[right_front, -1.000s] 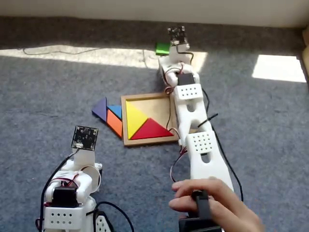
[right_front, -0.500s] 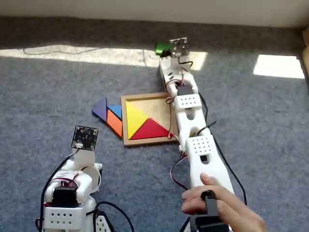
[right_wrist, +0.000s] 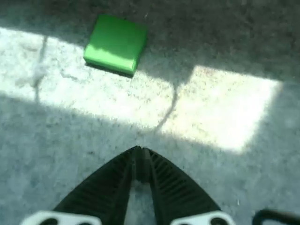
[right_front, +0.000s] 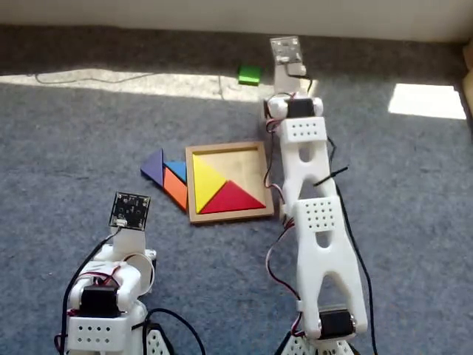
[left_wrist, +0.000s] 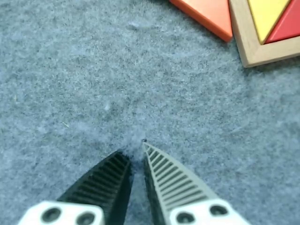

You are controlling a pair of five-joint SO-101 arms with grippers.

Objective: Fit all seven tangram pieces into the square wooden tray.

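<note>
Ahead of our right gripper (right_wrist: 139, 153), fingers closed, lies the green square (right_wrist: 116, 43) — left gripper (left_wrist: 135, 151), fingers together, faces the wooden tray (left_wrist: 247, 44)

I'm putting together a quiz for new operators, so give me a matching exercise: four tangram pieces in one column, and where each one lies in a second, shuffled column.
Pieces
1. yellow triangle
2. orange piece
3. green square
4. purple triangle

Places
A. alone on the carpet, well apart from the wooden tray
B. inside the wooden tray
C. outside, right beside the wooden tray's edge
D. outer end of the group of three beside the wooden tray

Pairs: 1-B, 2-C, 3-A, 4-D
</note>
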